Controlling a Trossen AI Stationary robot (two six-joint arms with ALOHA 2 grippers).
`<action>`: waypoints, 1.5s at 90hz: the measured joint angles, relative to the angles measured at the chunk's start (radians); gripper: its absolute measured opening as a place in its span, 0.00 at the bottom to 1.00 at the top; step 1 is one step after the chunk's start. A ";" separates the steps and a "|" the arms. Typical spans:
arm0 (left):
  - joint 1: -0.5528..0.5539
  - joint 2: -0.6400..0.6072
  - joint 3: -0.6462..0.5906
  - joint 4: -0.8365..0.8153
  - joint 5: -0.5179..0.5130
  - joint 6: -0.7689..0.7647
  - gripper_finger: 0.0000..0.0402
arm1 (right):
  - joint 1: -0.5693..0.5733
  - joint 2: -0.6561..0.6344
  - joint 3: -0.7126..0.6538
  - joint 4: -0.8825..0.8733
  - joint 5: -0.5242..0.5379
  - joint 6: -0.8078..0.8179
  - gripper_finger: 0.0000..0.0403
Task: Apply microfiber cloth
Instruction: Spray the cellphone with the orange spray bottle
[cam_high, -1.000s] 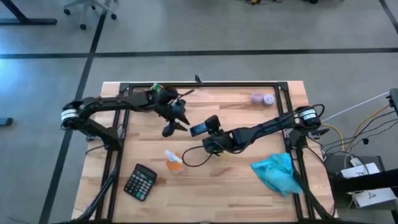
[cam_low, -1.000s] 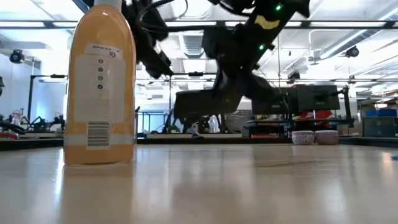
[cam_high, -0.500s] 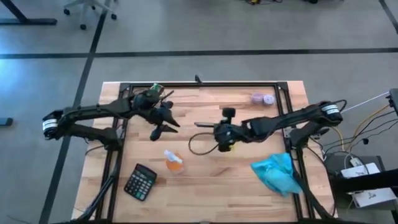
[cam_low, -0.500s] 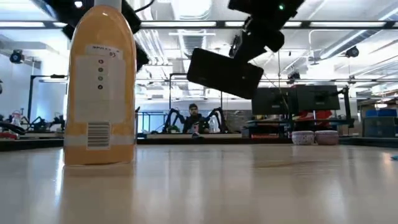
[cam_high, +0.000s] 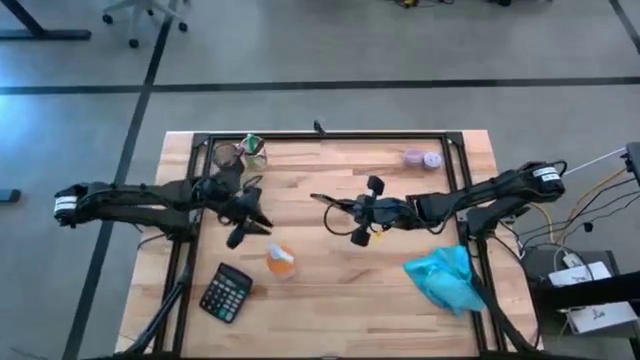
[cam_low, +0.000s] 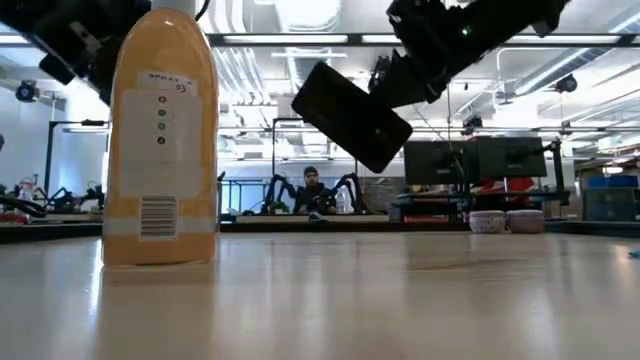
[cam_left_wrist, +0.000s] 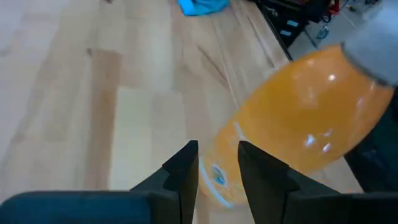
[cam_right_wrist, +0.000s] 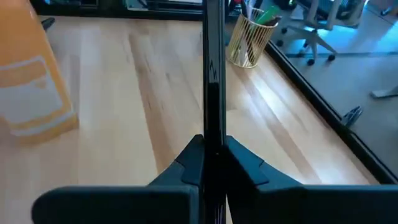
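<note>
Over at the table's 11 o'clock corner: wire cup stuffed with pens. Mid-table, right gripper pinching a black phone edge-on; left gripper slightly parted, empty, near orange bottle. Microfiber cloth bunched at 4 o'clock, untouched.

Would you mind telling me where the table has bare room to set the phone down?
Bare wood lies between the calculator and the microfiber cloth, along the near edge. Another patch lies between the pen cup and the small purple items. It is crowded mid-table around the orange bottle and both tools.
</note>
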 joint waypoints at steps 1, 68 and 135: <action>-0.008 0.000 -0.005 0.006 -0.004 -0.006 0.24 | -0.002 0.000 -0.001 0.010 0.000 0.003 0.05; -0.521 0.275 -0.079 0.521 -0.425 -0.312 0.19 | -0.127 0.006 -0.227 0.501 -0.274 0.132 0.05; -0.363 -0.140 0.264 -0.015 -0.893 0.131 0.24 | -0.131 -0.040 -0.125 0.691 -0.452 -0.064 0.05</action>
